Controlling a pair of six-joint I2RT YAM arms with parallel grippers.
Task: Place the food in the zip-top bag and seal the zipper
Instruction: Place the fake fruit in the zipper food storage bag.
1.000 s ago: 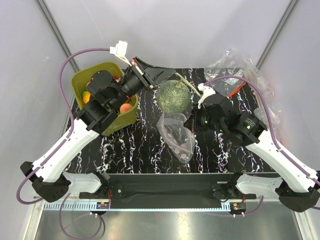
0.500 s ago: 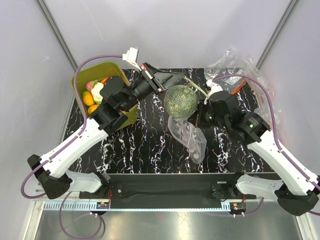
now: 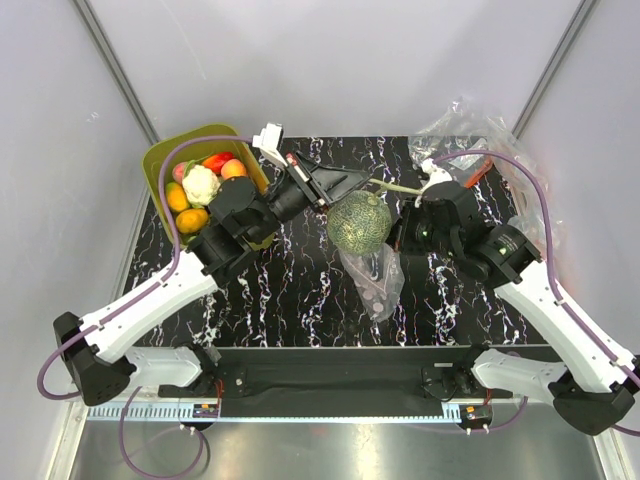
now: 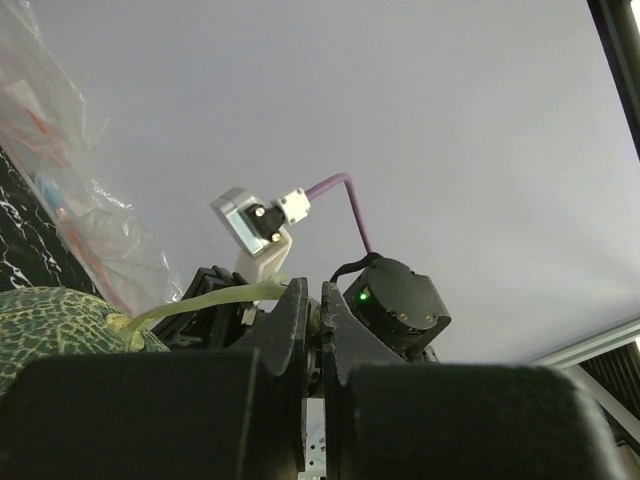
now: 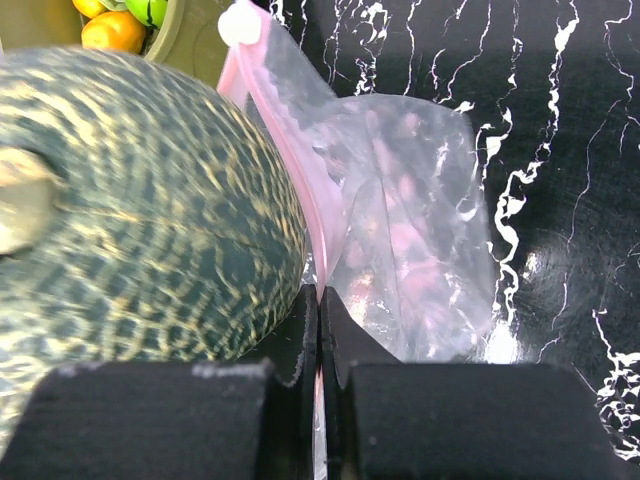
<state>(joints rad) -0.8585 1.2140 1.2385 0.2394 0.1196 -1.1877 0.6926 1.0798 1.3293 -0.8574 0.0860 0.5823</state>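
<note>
A netted green melon (image 3: pixel 358 222) hangs by its pale stem (image 3: pixel 395 185) from my left gripper (image 3: pixel 366 183), which is shut on the stem (image 4: pixel 210 297). The melon hangs just above the mouth of the zip-top bag (image 3: pixel 377 282). My right gripper (image 3: pixel 396 240) is shut on the bag's pink zipper (image 5: pixel 290 150) and holds that edge up beside the melon (image 5: pixel 130 200). The bag (image 5: pixel 415 230) hangs down to the tabletop. Oranges (image 3: pixel 180 196), a cauliflower (image 3: pixel 201 183) and red and peach pieces (image 3: pixel 218 161) lie in the tub.
The olive-green tub (image 3: pixel 160 156) stands at the back left of the black marbled table (image 3: pixel 280 300). A heap of plainer clear bags (image 3: pixel 470 140) with orange-red strips lies at the back right, also in the left wrist view (image 4: pixel 60 190).
My left arm has swung the melon forward and to the right, closer to the bag mouth, uncovering the tub. My right gripper has shifted the bag edge slightly right.
</note>
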